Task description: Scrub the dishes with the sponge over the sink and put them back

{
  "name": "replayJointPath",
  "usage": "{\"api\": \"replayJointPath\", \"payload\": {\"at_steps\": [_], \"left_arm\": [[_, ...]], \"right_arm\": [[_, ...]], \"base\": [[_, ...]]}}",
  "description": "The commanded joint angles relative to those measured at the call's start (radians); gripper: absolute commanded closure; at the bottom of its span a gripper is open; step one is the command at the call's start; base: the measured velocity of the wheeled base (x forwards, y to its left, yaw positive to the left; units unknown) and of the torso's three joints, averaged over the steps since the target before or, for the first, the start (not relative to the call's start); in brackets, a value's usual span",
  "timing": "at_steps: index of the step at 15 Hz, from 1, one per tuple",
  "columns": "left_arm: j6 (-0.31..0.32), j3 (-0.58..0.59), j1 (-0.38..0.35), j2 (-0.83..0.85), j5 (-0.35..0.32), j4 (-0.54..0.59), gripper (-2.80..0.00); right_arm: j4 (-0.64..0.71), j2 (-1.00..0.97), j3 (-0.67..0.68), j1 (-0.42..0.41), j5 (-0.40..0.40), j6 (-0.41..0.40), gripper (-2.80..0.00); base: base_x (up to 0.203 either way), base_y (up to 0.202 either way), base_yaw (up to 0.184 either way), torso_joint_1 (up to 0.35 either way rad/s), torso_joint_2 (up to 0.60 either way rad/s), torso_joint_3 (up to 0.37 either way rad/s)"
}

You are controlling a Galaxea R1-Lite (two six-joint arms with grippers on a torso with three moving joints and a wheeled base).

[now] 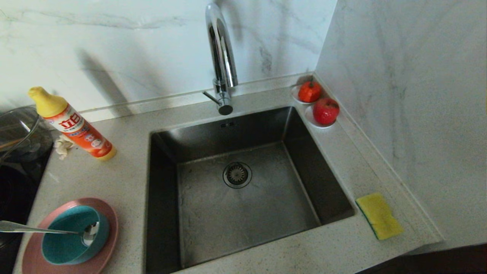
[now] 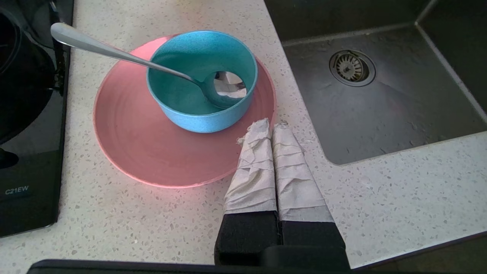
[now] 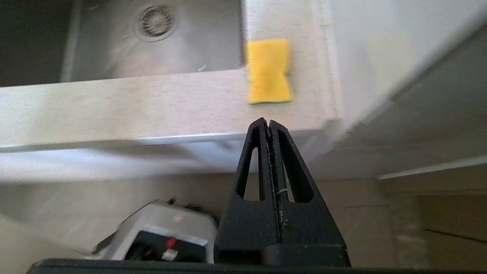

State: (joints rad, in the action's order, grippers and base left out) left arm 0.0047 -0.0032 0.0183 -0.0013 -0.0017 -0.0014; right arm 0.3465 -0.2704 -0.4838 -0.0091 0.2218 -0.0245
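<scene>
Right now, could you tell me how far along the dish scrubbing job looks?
Nothing looks done yet. The square stainless-steel sink is empty, and the slim silver spoon sits in the teal round bowl on the flat pink plate, unmoved. In hand: nothing; the right claw is shut short of the yellow rectangular sponge, the left claw shut beside the plate. Left: grab sponge, scrub each dish, return them.

Right gripper closed, empty, off counter front edge. Sponge lies beside sink corner; view blurred, possibly overhanging.
</scene>
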Motion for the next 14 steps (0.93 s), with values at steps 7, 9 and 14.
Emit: {"api": "replayJointPath", "payload": {"at_steps": [7,9,14], "left_arm": [[0.000,0.000,0.000,-0.003,0.000,0.000,0.00],[0.000,0.000,0.000,-0.003,0.000,0.000,0.00],[0.000,0.000,0.000,-0.003,0.000,0.000,0.00]], "right_arm": [[-0.023,-0.430,-0.062,0.008,0.053,-0.021,0.00],[-0.068,-0.528,-0.057,0.012,0.052,-0.027,0.00],[-0.129,-0.719,-0.063,0.021,0.050,-0.049,0.00]], "base": [[0.000,0.000,0.000,0.000,0.00,0.000],[0.000,0.000,0.000,0.000,0.00,0.000],[0.000,0.000,0.000,0.000,0.00,0.000]]}}
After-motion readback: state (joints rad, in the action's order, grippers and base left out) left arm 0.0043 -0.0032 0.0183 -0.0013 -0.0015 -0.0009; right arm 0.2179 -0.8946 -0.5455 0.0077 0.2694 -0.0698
